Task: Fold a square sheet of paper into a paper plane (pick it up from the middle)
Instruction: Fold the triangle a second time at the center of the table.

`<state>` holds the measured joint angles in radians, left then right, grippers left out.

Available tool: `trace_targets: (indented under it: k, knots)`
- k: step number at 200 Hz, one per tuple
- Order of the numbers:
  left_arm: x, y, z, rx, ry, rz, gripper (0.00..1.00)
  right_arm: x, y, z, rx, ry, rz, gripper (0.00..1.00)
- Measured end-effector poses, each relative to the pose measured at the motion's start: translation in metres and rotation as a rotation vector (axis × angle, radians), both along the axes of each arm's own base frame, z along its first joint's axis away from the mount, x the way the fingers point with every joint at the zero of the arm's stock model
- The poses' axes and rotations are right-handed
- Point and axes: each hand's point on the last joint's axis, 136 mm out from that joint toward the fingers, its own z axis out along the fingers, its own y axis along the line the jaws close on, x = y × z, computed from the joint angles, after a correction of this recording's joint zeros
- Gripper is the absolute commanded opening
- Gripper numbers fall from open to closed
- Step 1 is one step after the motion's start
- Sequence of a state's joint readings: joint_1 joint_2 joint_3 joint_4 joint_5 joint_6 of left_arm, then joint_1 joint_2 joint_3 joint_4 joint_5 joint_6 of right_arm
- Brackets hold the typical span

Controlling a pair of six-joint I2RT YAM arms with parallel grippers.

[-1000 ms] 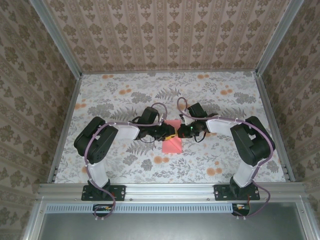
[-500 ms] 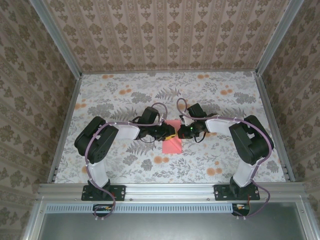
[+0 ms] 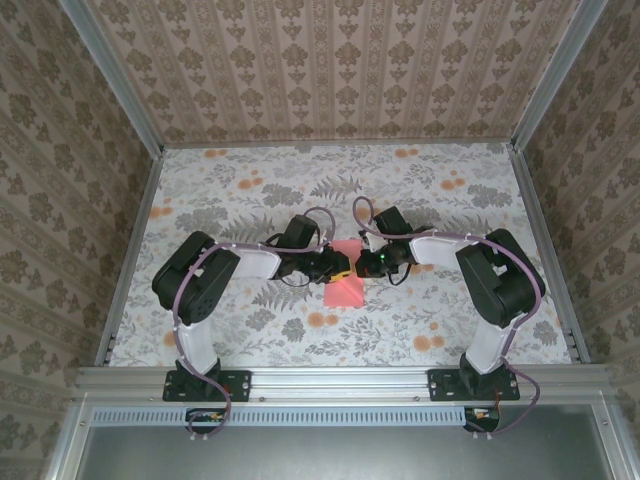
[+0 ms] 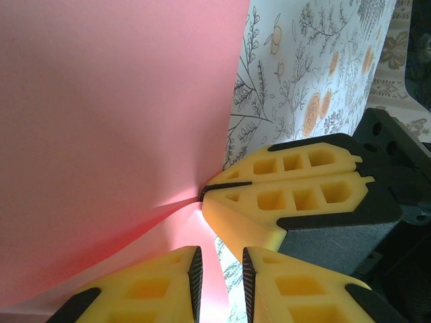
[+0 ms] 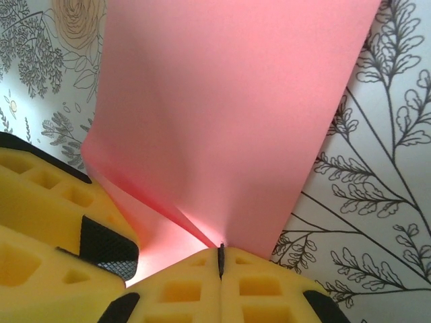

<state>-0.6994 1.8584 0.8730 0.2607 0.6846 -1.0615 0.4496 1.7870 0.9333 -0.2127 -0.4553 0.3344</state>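
At the middle of the floral tabletop [image 3: 250, 200], the left gripper [image 3: 341, 268], the square sheet of paper [image 3: 346, 291] and the right gripper [image 3: 366, 266] meet.

From the left, the left arm reaches in toward the centre. Its gripper's yellow fingers [image 4: 138, 289] stand only a narrow gap apart, and pink paper glows in that gap; whether they pinch it I cannot tell. The salmon-pink sheet lies between the two grippers, and most of it rests flat on the tabletop. The edge nearest the fingertips is lifted and puckered, with soft creases fanning out from one spot. On the right, the right gripper is closed tight on that spot, its two yellow fingers pressed together on the sheet's edge, just beside the left gripper's tips.
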Motion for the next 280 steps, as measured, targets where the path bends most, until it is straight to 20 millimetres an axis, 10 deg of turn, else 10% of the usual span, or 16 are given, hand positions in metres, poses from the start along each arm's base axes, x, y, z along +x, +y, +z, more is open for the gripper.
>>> trace_targets:
  k: [280]
  knots:
    - [0.000,0.003,-0.004,0.015,-0.003,0.013,0.19,0.001,0.006,0.010,0.034,-0.021,0.031,0.05]
